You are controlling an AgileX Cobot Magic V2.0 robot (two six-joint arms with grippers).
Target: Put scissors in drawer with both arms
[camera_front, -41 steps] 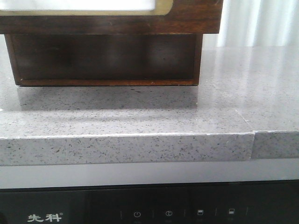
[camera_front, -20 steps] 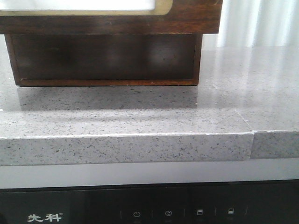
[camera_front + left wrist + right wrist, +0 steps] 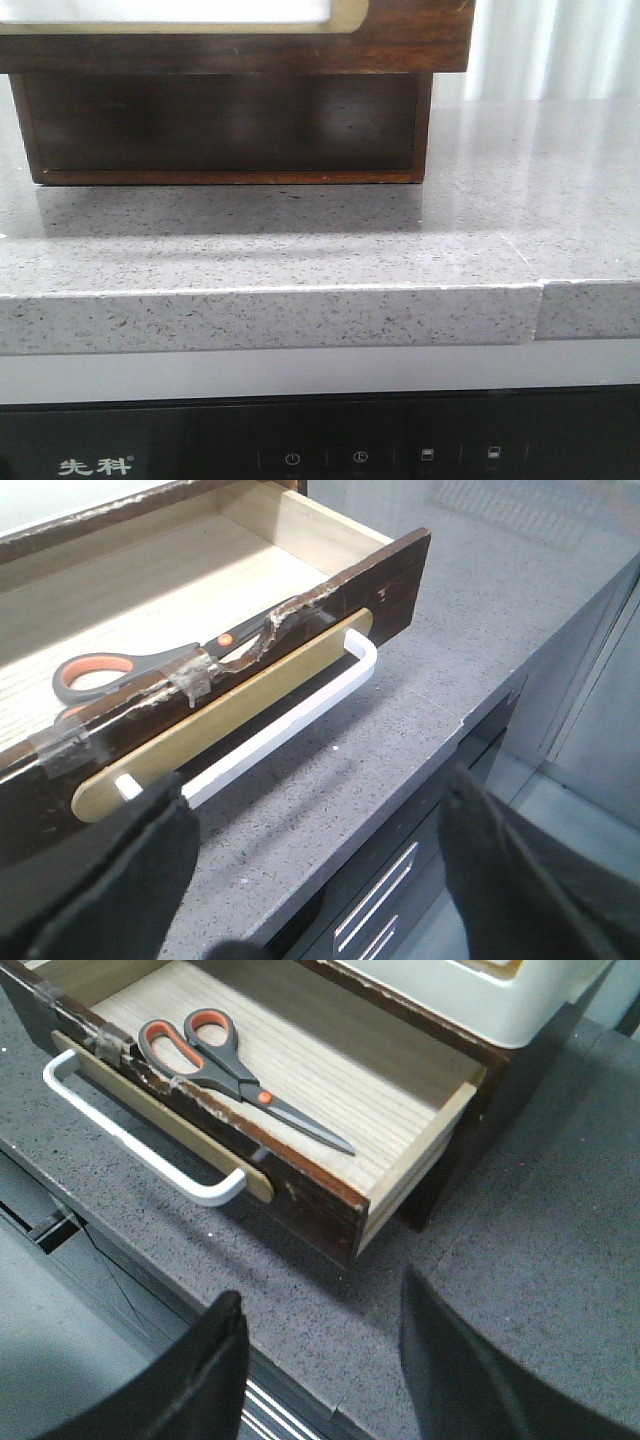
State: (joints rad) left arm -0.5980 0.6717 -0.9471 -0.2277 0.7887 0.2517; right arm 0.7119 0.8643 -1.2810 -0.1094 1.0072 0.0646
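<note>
The drawer (image 3: 398, 578) stands pulled open over the grey counter. The scissors (image 3: 150, 666) lie flat inside it on the pale wood floor, handles toward the drawer front. They also show in the right wrist view (image 3: 236, 1075), inside the same drawer (image 3: 300, 1196). My left gripper (image 3: 318, 785) is open and empty, above the counter in front of the drawer's white handle (image 3: 300, 720). My right gripper (image 3: 322, 1295) is open and empty, above the counter beside the drawer's corner. In the front view only the drawer front (image 3: 410, 35) shows; both arms are out of view there.
The speckled grey counter (image 3: 300, 250) ends in a front edge (image 3: 270, 318) with a black appliance panel (image 3: 330, 445) below. The dark wooden cabinet (image 3: 220, 125) stands under the drawer. A cream box (image 3: 480, 995) sits on top of the cabinet.
</note>
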